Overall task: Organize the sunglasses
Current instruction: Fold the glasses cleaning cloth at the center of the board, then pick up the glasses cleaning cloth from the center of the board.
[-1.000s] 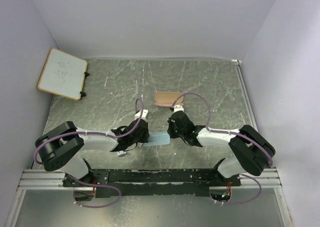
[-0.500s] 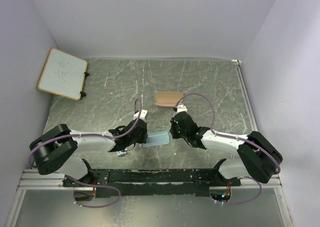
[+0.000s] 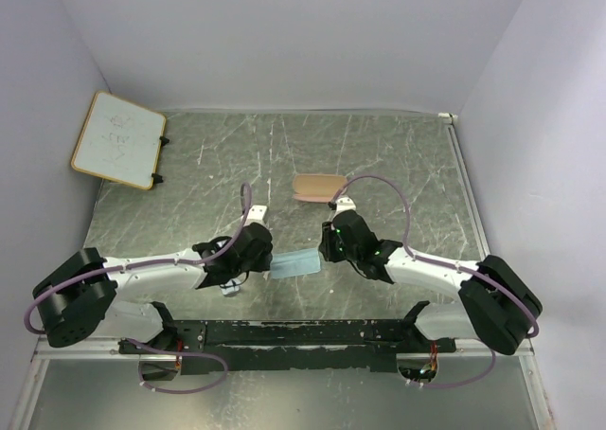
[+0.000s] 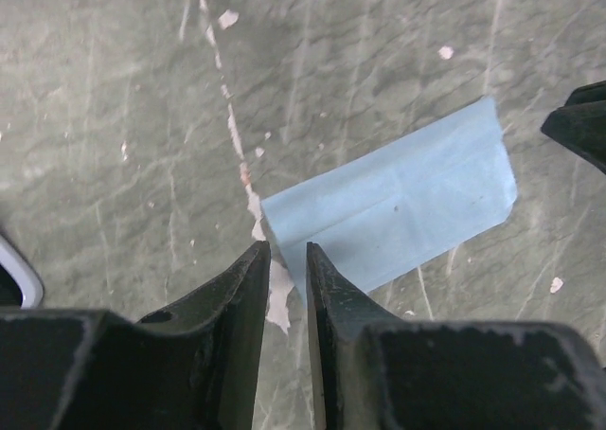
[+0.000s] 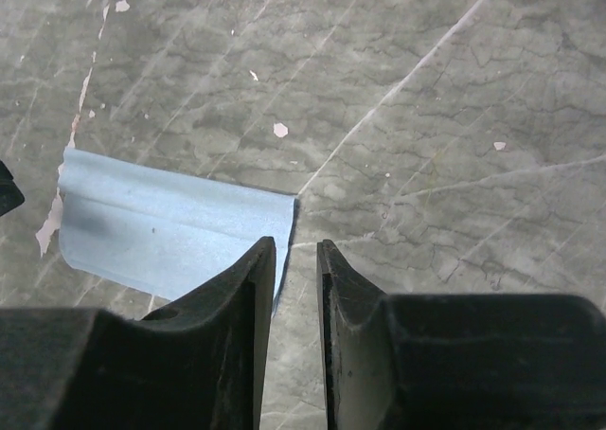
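A folded light blue cloth [image 3: 295, 263] lies flat on the table between my two grippers. My left gripper [image 3: 263, 259] [image 4: 286, 245] is open a little at the cloth's [image 4: 393, 207] left end, with the cloth's corner and table showing in the gap. The right gripper [image 3: 327, 253] [image 5: 295, 242] is also slightly open at the right edge of the cloth [image 5: 170, 231], holding nothing. The sunglasses [image 3: 227, 291] are a small white shape mostly hidden under my left arm. A thin white rim of the sunglasses [image 4: 24, 271] shows at the left edge of the left wrist view.
A tan-pink oblong case [image 3: 317, 186] lies behind the grippers at mid-table. A small whiteboard [image 3: 118, 152] leans at the far left corner. White walls enclose the table on three sides.
Both grippers have opened slightly and let go of the cloth, which now lies folded on the table. The left arm has risen a little and the cloth sits a little further left.
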You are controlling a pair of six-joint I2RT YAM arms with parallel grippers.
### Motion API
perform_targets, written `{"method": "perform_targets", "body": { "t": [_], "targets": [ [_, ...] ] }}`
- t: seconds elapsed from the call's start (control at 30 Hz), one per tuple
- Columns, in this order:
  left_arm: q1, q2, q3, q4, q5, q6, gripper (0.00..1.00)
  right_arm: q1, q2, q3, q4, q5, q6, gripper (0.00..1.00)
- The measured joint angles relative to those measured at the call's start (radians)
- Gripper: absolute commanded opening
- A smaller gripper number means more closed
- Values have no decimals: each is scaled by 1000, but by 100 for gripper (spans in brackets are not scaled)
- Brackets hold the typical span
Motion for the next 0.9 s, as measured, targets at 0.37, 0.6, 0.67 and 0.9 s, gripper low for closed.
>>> {"method": "perform_targets", "body": {
  "t": [0.37, 0.6, 0.67, 0.9],
  "targets": [
    [-4, 47, 0, -74, -1, -121, 34, 0, 27, 0, 5, -45, 0, 25],
    [-5, 87, 7, -72, 0, -139, 34, 1, 31, 0, 6, -56, 0, 25],
    [-5, 89, 8, -72, -1, -143, 34, 1, 31, 0, 11, -59, 0, 25],
    [-5, 91, 10, -71, 0, -157, 34, 1, 32, 0, 36, -67, 0, 25]
  ]
}}
